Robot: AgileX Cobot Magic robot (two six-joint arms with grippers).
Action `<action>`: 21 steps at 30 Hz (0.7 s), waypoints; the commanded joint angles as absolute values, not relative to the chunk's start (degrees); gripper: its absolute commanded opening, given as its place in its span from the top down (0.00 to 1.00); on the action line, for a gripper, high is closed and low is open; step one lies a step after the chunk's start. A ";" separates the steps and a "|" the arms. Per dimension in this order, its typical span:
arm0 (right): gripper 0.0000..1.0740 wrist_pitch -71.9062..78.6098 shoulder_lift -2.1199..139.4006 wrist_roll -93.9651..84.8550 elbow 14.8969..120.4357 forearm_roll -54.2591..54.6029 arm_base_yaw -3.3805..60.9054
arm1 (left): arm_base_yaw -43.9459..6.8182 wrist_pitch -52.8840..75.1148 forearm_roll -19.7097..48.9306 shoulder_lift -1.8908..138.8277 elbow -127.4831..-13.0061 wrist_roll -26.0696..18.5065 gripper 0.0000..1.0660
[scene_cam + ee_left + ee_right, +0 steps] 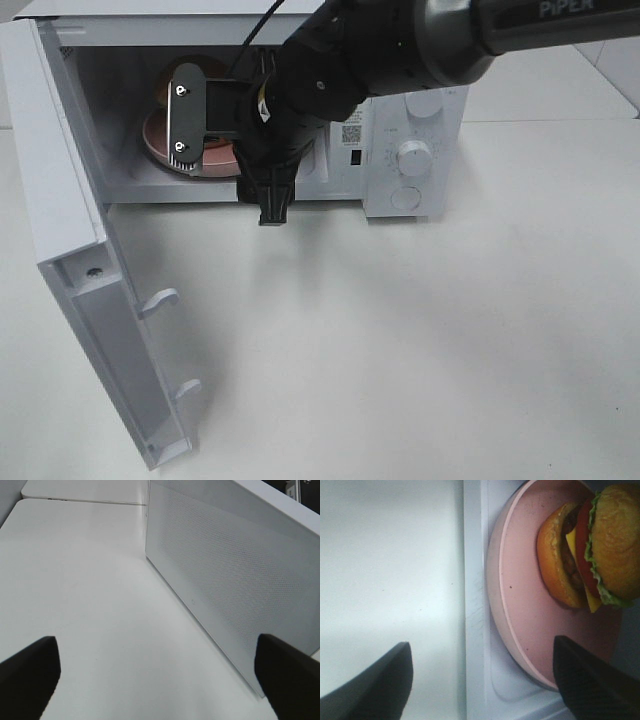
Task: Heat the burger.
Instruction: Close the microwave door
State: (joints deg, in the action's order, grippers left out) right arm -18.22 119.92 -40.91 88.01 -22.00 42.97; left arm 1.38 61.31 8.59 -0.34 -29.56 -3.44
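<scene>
We see the burger (592,550) inside the open microwave (415,150), sitting on a pink round plate (520,610) that rests on the cavity floor. From the right wrist view it reads as a stack. A smooth orange-brown bottom bun lies flat on the plate, with a dark patty above it and a yellow cheese slice whose corner pokes out. Over those come a red tomato slice, a frill of green lettuce and a golden-brown top bun with a slightly rough crust. The burger stands away from the plate's front rim, deeper into the cavity, and nothing touches it. The right gripper (481,647) hovers at the mouth of the microwave, over the front sill and the plate's near rim. Its fingers (585,680) are spread wide and clasp nothing. In the high view the dark right arm crosses in front of the cavity and hides most of the plate. The door (70,260) is swung fully out to the left. The left gripper (155,645) hangs above the white counter (90,590) beside a white panel (225,580) with a fine dotted pattern. Its fingers are also spread apart, with only bare counter between them.
</scene>
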 commanded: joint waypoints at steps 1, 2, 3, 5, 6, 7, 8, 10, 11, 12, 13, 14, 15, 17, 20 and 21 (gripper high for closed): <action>0.31 -16.73 117.06 -39.42 85.14 -22.35 42.80 | 1.43 61.42 8.77 -1.32 -29.56 -3.09 0.08; 0.31 -16.50 115.34 -38.90 82.74 -22.35 42.80 | 1.43 61.42 8.77 -1.32 -29.56 -3.09 0.08; 0.31 -16.62 113.22 -38.27 80.56 -22.35 42.80 | 1.43 61.42 8.77 -1.32 -29.56 -3.09 0.08; 0.31 -16.50 112.13 -37.82 79.24 -22.35 42.80 | 1.43 61.42 8.77 -1.32 -29.56 -3.09 0.08; 0.31 -16.50 112.13 -37.82 79.24 -22.35 42.80 | 1.43 61.42 8.77 -1.32 -29.56 -3.09 0.08; 0.31 -16.50 110.24 -37.18 77.06 -22.35 42.80 | 1.43 61.42 8.77 -1.32 -29.56 -3.09 0.08; 0.31 -16.56 108.17 -36.21 74.77 -22.35 42.80 | 1.43 61.42 8.77 -1.32 -29.56 -3.09 0.08; 0.31 -16.56 107.03 -35.58 73.45 -22.29 42.80 | 1.43 61.42 8.77 -1.32 -29.56 -3.09 0.08; 0.31 -16.56 107.03 -35.58 73.45 -22.29 42.80 | 1.43 61.42 8.77 -1.32 -29.56 -3.09 0.08; 0.31 -16.73 104.74 -34.38 70.87 -22.29 42.80 | 1.43 61.42 8.77 -1.32 -29.56 -3.09 0.08; 0.31 -16.73 104.74 -34.38 70.87 -22.29 42.80 | 1.43 61.42 8.77 -1.32 -29.56 -3.09 0.08; 0.31 -16.90 102.62 -32.60 68.53 -22.12 42.80 | 1.43 61.42 8.77 -1.32 -29.56 -3.09 0.08; 0.31 -17.02 101.41 -31.51 67.21 -22.06 42.80 | 1.43 61.42 8.77 -1.32 -29.56 -3.09 0.08; 0.31 -17.30 99.29 -29.34 64.97 -22.06 42.80 | 1.43 61.42 8.77 -1.32 -29.56 -3.09 0.08; 0.31 -17.36 95.86 -25.55 61.02 -22.06 42.80 | 1.43 61.42 8.77 -1.32 -29.56 -3.09 0.08; 0.31 -17.36 95.86 -25.55 61.02 -22.06 42.80 | 1.43 61.42 8.77 -1.32 -29.56 -3.09 0.08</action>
